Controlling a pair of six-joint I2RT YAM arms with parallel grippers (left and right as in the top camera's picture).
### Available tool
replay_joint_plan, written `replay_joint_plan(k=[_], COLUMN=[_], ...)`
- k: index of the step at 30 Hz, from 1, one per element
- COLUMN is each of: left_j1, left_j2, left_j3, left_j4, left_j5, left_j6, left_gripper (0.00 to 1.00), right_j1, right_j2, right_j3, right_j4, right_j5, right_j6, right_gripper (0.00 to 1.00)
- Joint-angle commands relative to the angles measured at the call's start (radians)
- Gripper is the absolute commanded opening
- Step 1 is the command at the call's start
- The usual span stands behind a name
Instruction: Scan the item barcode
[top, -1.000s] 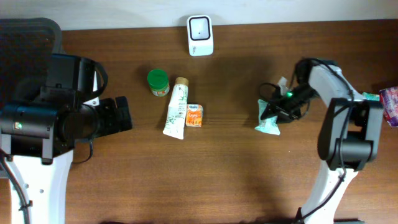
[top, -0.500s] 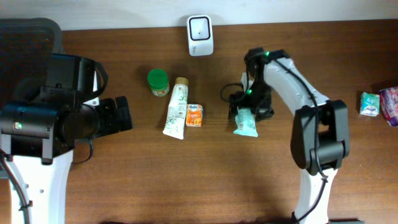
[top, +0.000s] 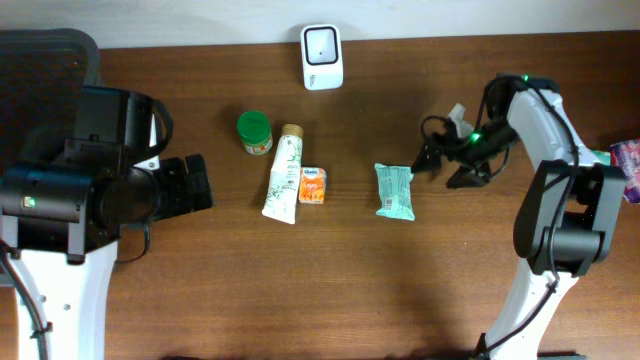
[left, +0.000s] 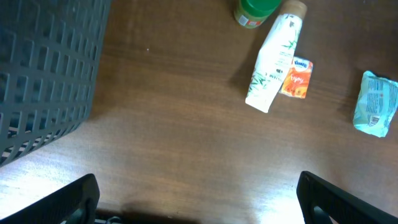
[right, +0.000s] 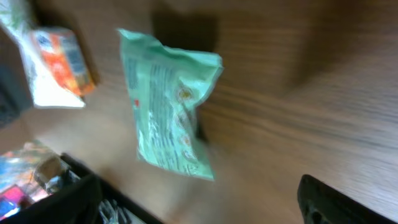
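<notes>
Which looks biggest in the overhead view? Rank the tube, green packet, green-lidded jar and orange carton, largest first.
1. Tube, clearly the longest.
2. Green packet.
3. Green-lidded jar and orange carton: too close in size to rank.

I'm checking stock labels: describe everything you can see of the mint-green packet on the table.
The mint-green packet is a soft, crinkled pouch, plastic film by its look, with crimped ends. It lies flat on the wooden table, right of the orange carton and apart from it. Its upper face carries small print and a red mark, too blurred to read. Only the table touches it.
</notes>
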Motion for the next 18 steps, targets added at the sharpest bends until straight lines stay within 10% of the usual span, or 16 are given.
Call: replay_joint_plan(k=[1, 18], left_j1=[0.0, 0.0], left_j2=[-0.011, -0.011], left_j3=[0.003, 0.003], left_j4=[0.0, 0.0], left_j5=[-0.004, -0.004], left_j6=[-0.01, -0.01], left_gripper=[0.99, 0.99], right_j1=[0.002, 0.005], right_j2=[-0.01, -0.008], right_j3=[-0.106, -0.32], right_j4=[0.066, 0.306], right_j5=[-0.143, -0.272], right_j6=[-0.051, -0.04], right_gripper=[0.93, 0.72])
